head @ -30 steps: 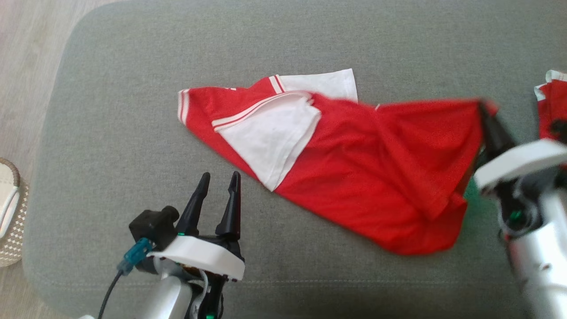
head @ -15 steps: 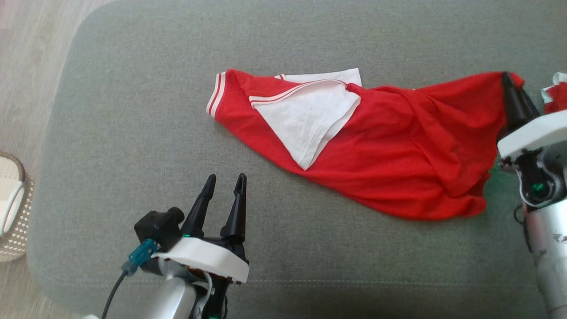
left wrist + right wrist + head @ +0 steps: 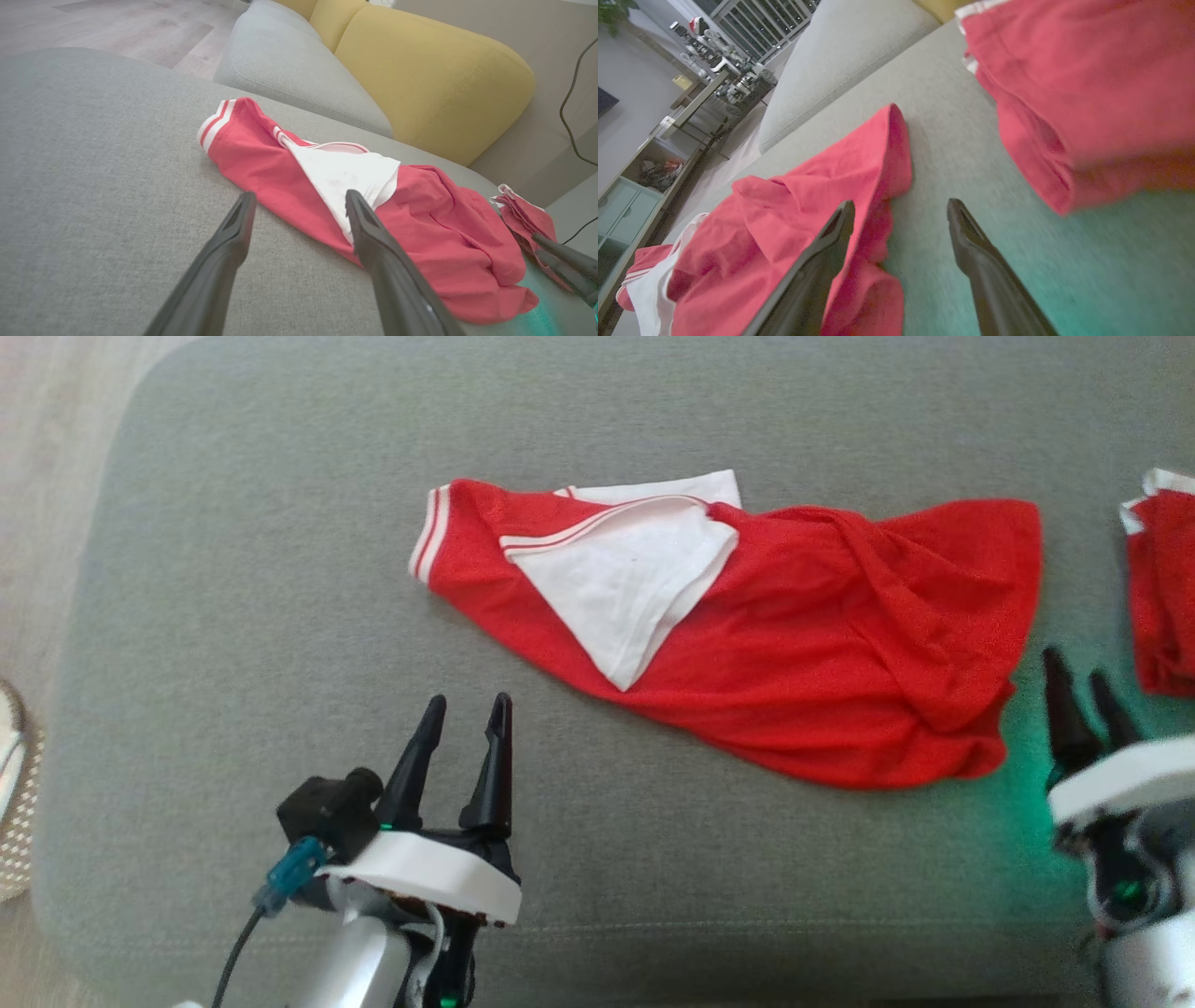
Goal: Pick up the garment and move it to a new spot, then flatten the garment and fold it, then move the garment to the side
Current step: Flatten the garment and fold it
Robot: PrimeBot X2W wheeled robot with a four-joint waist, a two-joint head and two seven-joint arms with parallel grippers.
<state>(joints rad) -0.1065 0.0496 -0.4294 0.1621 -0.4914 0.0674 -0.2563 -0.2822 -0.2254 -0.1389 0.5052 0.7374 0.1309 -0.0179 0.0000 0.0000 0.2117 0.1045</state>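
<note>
Here garment [image 3: 822, 653] lies beside parted right gripper [image 3: 1075, 667].

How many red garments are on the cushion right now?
2. The red-and-white garment lies crumpled in the middle of the grey cushion; a second garment sits at the head view's right edge, cut by the frame, so more may lie beyond.

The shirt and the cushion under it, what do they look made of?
Shirt: thin matte red knit, probably sports mesh; it drapes in soft wrinkles with a fine dotted texture. Cushion: matte grey woven upholstery; coarse weave and a stitched seam show.
</note>
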